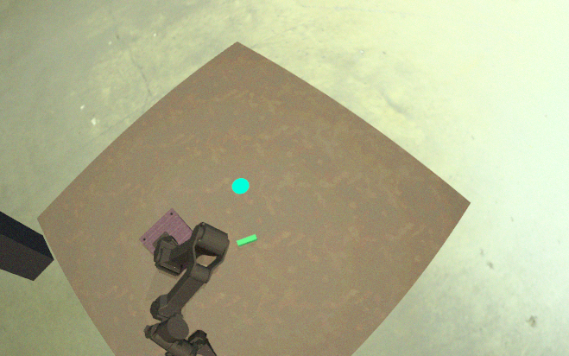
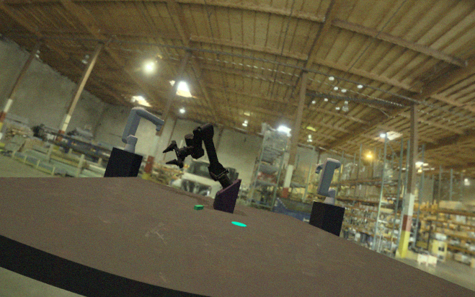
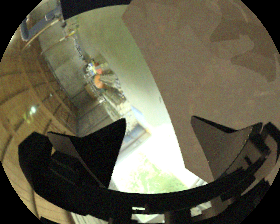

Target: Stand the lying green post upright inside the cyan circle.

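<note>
The green post [image 1: 246,239] [image 2: 198,207] lies flat on the brown table [image 1: 321,176] [image 2: 83,221], a short way from my arm's base. The cyan circle [image 1: 240,186] [image 2: 238,223] is a flat disc on the table beyond the post, with nothing on it. My gripper [image 1: 193,346] [image 2: 171,153] [image 3: 159,120] is open and empty. It hangs high above the table, well away from the post and out toward the table's edge. In the wrist view its two dark fingers frame a table edge and the floor; neither post nor circle shows there.
My arm stands on a purple base [image 1: 169,225] [image 2: 227,199] next to the post. A dark block [image 1: 3,243] [image 2: 122,162] stands off the table, and another one [image 2: 326,217] carries a grey arm. Warehouse floor surrounds the table.
</note>
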Robot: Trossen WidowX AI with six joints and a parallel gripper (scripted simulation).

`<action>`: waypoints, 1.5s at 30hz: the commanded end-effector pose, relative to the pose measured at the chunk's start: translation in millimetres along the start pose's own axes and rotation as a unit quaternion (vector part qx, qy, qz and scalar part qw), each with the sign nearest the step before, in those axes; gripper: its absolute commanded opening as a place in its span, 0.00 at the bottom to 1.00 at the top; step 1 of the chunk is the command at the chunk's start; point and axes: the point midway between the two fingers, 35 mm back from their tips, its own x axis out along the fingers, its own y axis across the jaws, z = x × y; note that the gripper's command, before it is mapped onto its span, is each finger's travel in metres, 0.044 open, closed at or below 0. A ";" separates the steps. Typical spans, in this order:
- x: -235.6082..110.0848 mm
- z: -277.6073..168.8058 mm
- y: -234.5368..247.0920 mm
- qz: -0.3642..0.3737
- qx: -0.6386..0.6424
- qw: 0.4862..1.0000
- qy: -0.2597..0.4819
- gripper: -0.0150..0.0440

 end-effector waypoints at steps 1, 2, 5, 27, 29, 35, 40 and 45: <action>0.6 -0.1 -0.1 0.000 0.000 1.000 0.001 0.89; 2.4 -0.4 -0.3 0.001 0.001 1.000 0.003 0.84; 15.3 -3.0 -2.6 0.004 0.009 1.000 0.019 0.71; 148.4 -111.8 -131.0 -0.145 0.021 0.982 0.123 0.65; 151.4 -129.8 -149.5 -0.173 0.006 0.976 0.134 0.65; 144.2 -188.0 -205.4 -0.260 -0.064 0.947 0.177 0.65; 121.4 -233.5 -246.3 -0.324 -0.141 0.908 0.224 0.65; 89.9 -260.8 -283.8 -0.385 -0.230 0.856 0.259 0.65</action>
